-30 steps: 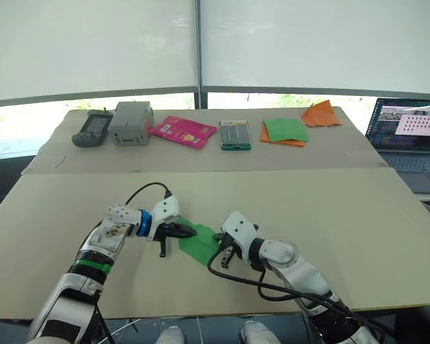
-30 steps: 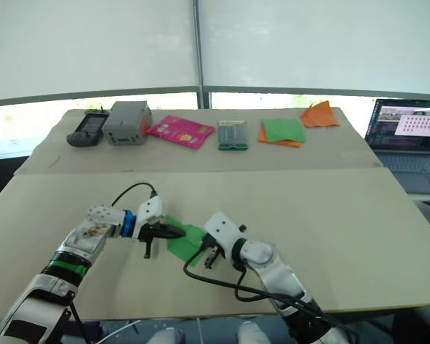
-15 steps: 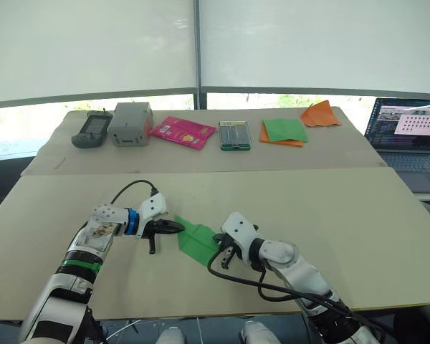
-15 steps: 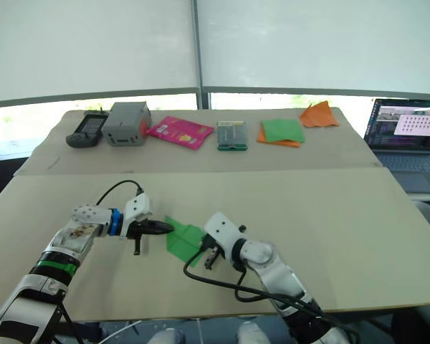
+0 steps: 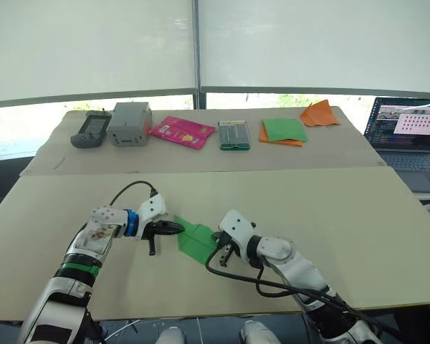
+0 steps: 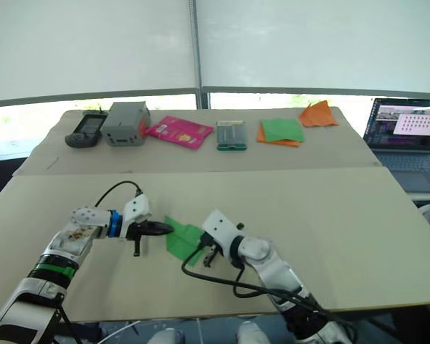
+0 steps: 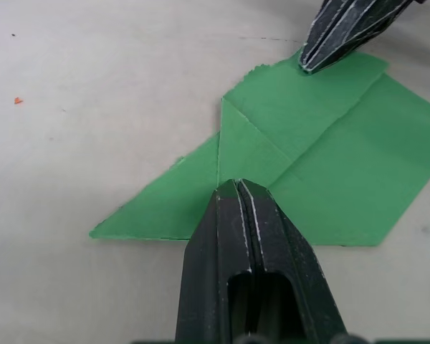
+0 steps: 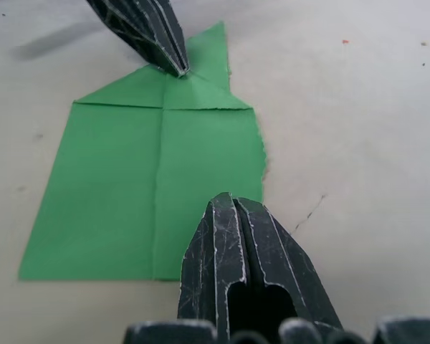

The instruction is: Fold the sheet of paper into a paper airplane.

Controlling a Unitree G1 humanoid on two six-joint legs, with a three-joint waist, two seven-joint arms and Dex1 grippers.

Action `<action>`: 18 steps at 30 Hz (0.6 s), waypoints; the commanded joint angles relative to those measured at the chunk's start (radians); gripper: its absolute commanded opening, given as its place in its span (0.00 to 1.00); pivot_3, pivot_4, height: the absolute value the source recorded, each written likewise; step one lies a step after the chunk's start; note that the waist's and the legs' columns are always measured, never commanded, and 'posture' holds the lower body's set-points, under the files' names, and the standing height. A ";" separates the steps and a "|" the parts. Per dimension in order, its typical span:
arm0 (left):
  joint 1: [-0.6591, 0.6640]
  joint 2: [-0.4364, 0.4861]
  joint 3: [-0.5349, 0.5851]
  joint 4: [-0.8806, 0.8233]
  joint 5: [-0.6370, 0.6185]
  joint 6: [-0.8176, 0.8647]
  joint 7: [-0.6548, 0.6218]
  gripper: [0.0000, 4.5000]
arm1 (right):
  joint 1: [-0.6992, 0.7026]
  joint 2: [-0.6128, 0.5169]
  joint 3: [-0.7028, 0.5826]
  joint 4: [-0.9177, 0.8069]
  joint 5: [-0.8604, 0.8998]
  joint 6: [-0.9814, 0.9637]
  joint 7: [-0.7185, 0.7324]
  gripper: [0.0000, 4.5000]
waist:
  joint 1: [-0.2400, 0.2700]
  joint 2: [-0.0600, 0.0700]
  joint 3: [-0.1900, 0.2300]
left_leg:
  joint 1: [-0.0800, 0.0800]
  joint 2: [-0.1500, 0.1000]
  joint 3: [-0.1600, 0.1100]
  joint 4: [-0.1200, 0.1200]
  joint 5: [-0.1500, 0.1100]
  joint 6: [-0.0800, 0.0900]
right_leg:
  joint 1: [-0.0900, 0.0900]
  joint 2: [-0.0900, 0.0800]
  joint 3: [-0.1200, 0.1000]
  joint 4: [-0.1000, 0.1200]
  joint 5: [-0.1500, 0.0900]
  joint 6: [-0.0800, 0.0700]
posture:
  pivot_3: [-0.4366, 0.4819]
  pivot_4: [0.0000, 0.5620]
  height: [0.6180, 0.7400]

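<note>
The sheet of paper [image 5: 198, 242] lies flat on the near table, bright green, with a centre crease and two corner flaps folded into a point [image 7: 244, 147]. My left gripper [image 5: 178, 228] is shut, its tip [image 7: 236, 186] pressing where the two flaps meet near the pointed end. My right gripper [image 5: 223, 254] is also shut, its tip [image 8: 226, 199] resting on the sheet near its ragged side edge, away from the centre crease. Neither gripper holds the paper between its fingers.
On the far table stand a handheld device [image 5: 90, 129], a grey box [image 5: 130, 122], a pink packet [image 5: 183, 132], a small green-edged case [image 5: 234, 135], a green-and-orange stack of sheets [image 5: 284, 131] and an orange pointed paper piece [image 5: 319, 114]. A laptop [image 5: 408, 132] sits at the right.
My left gripper has drawn back to the left along the sheet toward its pointed end, uncovering more green paper. The right gripper and the sheet have stayed in place.
</note>
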 commanded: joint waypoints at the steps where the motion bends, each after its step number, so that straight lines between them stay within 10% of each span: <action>1: 0.032 -0.006 -0.055 0.008 0.056 0.016 0.002 0.00 | -0.041 0.020 0.031 0.017 -0.007 -0.019 0.018 0.01 | 0.000 0.000 0.000 | 0.000 0.000 0.000 0.000 0.000 0.000 | 0.000 0.000 0.000 0.000 0.000 0.000 | 0.48 0.27 1.00; 18: 0.029 -0.002 -0.058 0.030 0.085 0.001 0.024 0.00 | -0.125 0.044 0.137 0.194 -0.068 -0.079 0.101 0.01 | 0.000 0.001 -0.001 | 0.004 0.000 0.000 0.000 0.000 0.000 | 0.004 0.000 0.000 0.001 0.000 0.000 | 0.48 0.27 1.00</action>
